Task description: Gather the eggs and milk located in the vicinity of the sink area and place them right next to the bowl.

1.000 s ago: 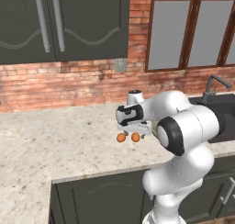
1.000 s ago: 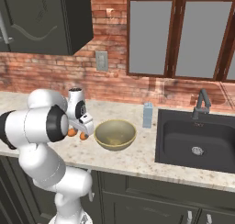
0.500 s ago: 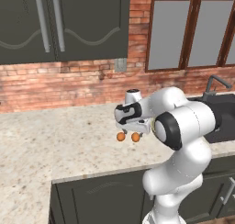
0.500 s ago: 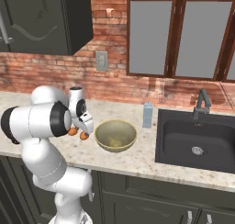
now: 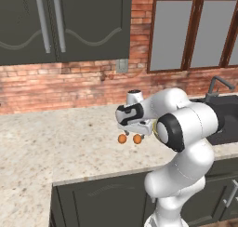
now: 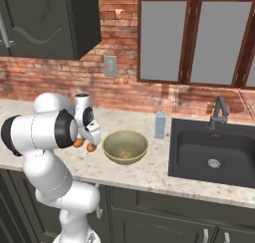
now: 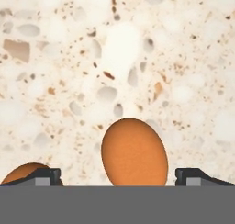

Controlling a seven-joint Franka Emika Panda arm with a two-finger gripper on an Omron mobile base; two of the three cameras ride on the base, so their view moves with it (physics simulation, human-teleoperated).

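A pale speckled stone counter (image 5: 56,147) runs along a red brick wall (image 5: 65,84), with dark lower cabinets (image 6: 164,214) beneath it. Dark upper cabinets (image 5: 60,23) with long metal handles (image 5: 44,19) hang above the counter, and a grey wall outlet (image 6: 110,65) sits on the brick below them. Brown-framed windows (image 6: 199,35) with frosted grey panes (nothing can be seen through them) fill the wall farther along.
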